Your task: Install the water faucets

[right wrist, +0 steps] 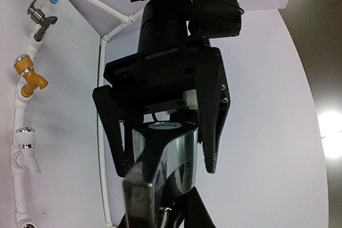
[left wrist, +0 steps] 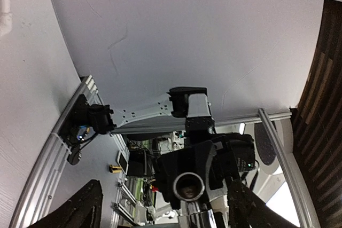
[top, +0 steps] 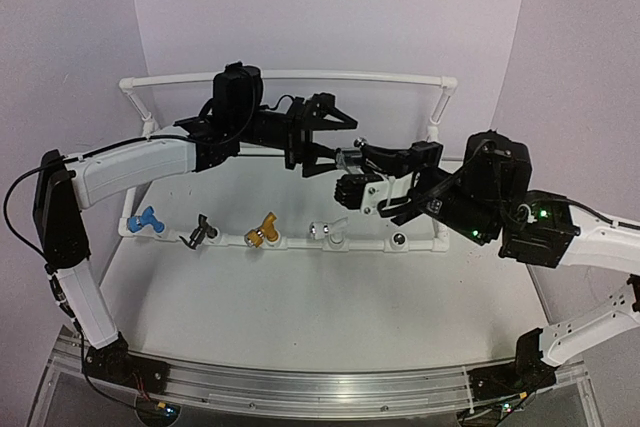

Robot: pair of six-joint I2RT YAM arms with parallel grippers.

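Note:
The shiny silver faucet (top: 350, 158) hangs in mid-air above the table's centre, with my right gripper (top: 364, 171) shut on it. My left gripper (top: 340, 144) faces it, open, one finger on each side of the faucet without closing. The left wrist view looks straight at the faucet's round end (left wrist: 188, 185), my left fingers (left wrist: 80, 209) spread wide. In the right wrist view the silver faucet (right wrist: 171, 158) fills the foreground. The blue faucet (top: 145, 219), black faucet (top: 201, 232), gold faucet (top: 262, 231) and white faucet (top: 328, 232) sit in a row on the frame's front pipe.
The white pipe frame (top: 300, 76) stands across the table, back rail high, front pipe low. An open fitting (top: 398, 240) shows on the front pipe right of the white faucet. The right wrist view shows the pipe (right wrist: 101, 132) running along its left side.

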